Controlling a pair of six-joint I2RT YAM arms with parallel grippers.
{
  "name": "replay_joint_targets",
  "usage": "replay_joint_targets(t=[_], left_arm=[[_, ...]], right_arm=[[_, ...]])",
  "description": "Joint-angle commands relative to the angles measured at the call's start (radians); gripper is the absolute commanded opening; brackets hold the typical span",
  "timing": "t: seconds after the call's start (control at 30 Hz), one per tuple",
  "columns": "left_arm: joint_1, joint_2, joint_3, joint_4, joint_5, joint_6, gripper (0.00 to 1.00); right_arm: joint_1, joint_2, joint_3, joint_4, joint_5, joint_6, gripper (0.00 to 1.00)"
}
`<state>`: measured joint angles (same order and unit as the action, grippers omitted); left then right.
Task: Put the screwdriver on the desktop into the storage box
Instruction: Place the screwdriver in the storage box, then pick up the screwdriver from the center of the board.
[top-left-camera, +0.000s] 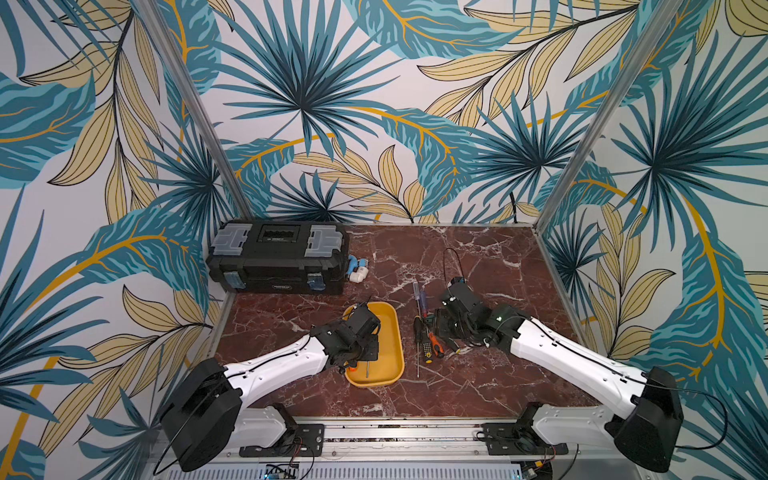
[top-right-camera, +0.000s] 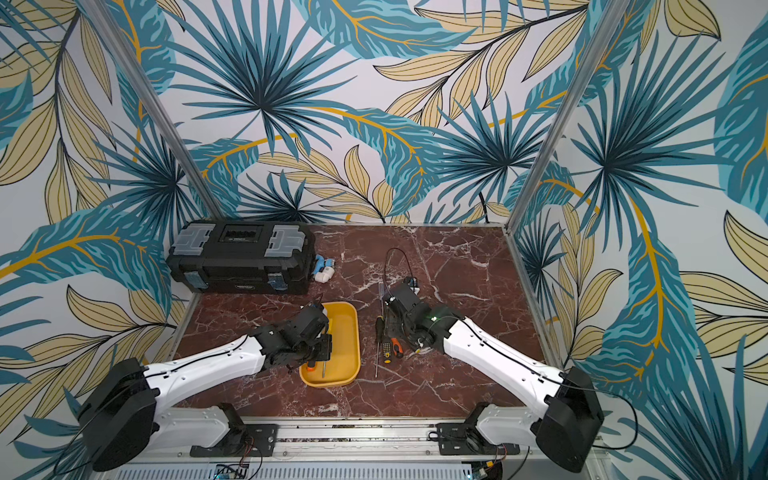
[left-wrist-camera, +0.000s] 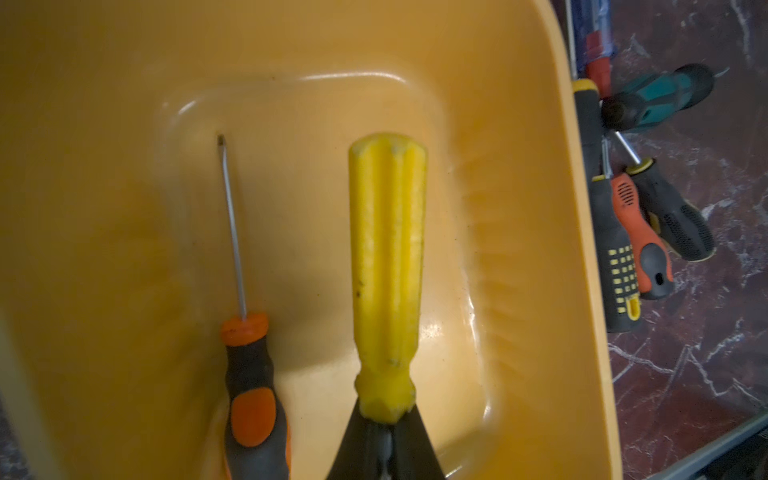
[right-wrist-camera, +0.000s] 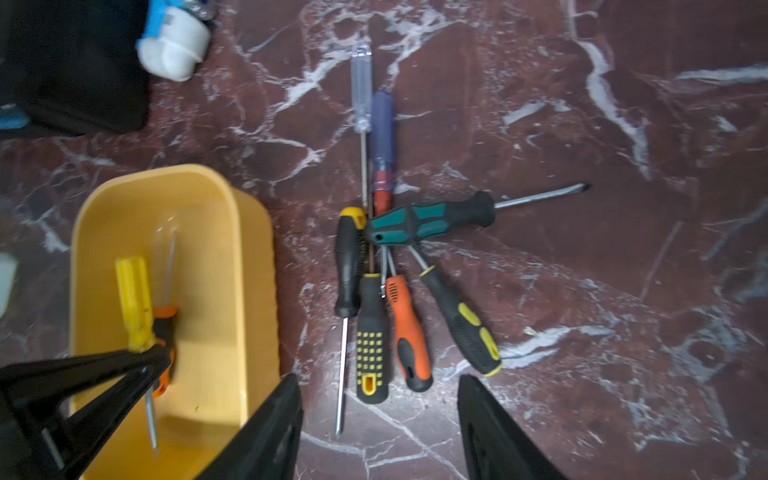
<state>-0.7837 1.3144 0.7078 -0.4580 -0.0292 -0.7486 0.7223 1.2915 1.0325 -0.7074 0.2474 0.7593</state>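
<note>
The storage box (top-left-camera: 400, 332) (top-right-camera: 355, 332) is a shallow yellow tray on the desktop (top-left-camera: 478, 270). My left gripper (left-wrist-camera: 386, 419) (top-left-camera: 365, 353) hangs over it, shut on the neck of a yellow-handled screwdriver (left-wrist-camera: 386, 270) (right-wrist-camera: 133, 299). An orange-and-black screwdriver (left-wrist-camera: 249, 374) lies in the box beside it. Several more screwdrivers (top-left-camera: 426, 336) (right-wrist-camera: 374, 324) lie in a fan on the desktop, right of the box. My right gripper (right-wrist-camera: 379, 378) (top-left-camera: 446, 332) is moving, open, well above them, with nothing between its fingers.
A black toolbox (top-left-camera: 278, 262) with grey latches stands at the back left. A white-and-blue fitting (top-left-camera: 357, 272) (right-wrist-camera: 174, 45) lies beside it. Patterned walls close in the desktop on three sides. A teal-and-black screwdriver (right-wrist-camera: 428, 222) lies across the top of the fan.
</note>
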Motion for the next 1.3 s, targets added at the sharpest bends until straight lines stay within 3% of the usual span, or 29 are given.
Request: replay_joint_targets(t=[0.0,0.07,0.23,0.5,0.8,1.03,1.27], left_arm=[[0.001,0.012,0.037,0.041,0.0,0.029,0.24],[0.001,0.008,0.039,0.043,-0.006,0.029,0.36],[-0.001,-0.03,0.06,0.016,-0.015,0.034,0.49],[-0.016,-0.188,0.104,-0.087,-0.038,0.033,0.52],[-0.019,-0.364,0.083,-0.072,0.012,0.003,0.54],[-0.019,-0.388,0.053,-0.034,0.029,-0.013,0.54],[-0.019,-0.379,0.033,-0.016,0.04,-0.02,0.54]], right_arm=[[-0.056,0.052,0.031,-0.078,0.023,0.033,0.68],[-0.094,0.091,0.042,-0.078,0.016,0.067,0.71],[-0.153,0.202,0.099,-0.069,-0.02,0.128,0.72],[-0.201,0.318,0.119,-0.003,-0.062,0.227,0.7],[-0.228,0.404,0.089,0.113,-0.122,0.287,0.66],[-0.245,0.468,0.05,0.214,-0.155,0.312,0.62],[-0.262,0.503,0.013,0.282,-0.186,0.319,0.5]])
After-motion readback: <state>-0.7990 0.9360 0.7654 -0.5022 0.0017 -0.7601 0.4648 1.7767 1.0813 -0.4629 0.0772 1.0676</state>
